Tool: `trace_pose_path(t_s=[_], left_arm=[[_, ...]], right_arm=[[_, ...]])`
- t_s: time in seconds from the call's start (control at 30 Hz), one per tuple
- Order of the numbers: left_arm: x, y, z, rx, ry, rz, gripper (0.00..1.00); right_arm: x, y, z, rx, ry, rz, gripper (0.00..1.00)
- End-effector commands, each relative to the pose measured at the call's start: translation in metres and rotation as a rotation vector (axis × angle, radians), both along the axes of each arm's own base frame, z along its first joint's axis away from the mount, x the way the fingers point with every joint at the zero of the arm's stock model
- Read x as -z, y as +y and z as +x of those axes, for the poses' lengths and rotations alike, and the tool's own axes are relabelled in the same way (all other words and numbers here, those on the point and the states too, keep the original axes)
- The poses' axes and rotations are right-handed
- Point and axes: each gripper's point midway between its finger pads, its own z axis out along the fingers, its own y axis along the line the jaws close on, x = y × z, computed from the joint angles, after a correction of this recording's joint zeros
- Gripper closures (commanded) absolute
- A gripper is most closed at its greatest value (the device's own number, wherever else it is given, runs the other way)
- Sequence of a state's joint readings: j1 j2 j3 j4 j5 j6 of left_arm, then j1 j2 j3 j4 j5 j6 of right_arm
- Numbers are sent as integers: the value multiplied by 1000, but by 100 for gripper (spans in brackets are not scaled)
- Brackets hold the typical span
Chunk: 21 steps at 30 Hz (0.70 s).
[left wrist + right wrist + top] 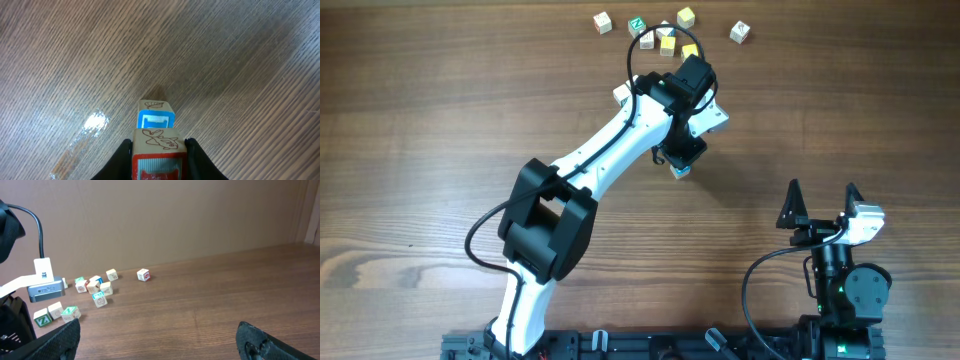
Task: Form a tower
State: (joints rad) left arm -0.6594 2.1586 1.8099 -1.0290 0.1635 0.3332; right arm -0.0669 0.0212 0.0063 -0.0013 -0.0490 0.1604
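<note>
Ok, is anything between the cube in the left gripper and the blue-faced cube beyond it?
Nothing visible. The left gripper holds the red-faced cube right up against the blue-faced cube, no gap or object showing between them. The loose cubes lie well away, across the table.

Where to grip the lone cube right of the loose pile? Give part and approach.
Take the lone cube by two opposite side faces, straight down from above. It sits flat and apart from the other loose cubes, so both sides look free; turn the wrist to match its skewed faces.
</note>
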Motion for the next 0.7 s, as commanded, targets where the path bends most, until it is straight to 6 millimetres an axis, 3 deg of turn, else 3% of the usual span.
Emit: trace_pose_path(t_s=[0.0,0.4,0.67], left_arm=[[-5,-3,-3,33,-4,-24,81],[17,-4,-1,33,21,-6,76],[17,-4,-1,34,21,-6,64]], right_arm=[[-2,3,0,-16,-8,-1,0],[-2,3,0,-16,-8,-1,0],[-2,3,0,-16,-8,-1,0]])
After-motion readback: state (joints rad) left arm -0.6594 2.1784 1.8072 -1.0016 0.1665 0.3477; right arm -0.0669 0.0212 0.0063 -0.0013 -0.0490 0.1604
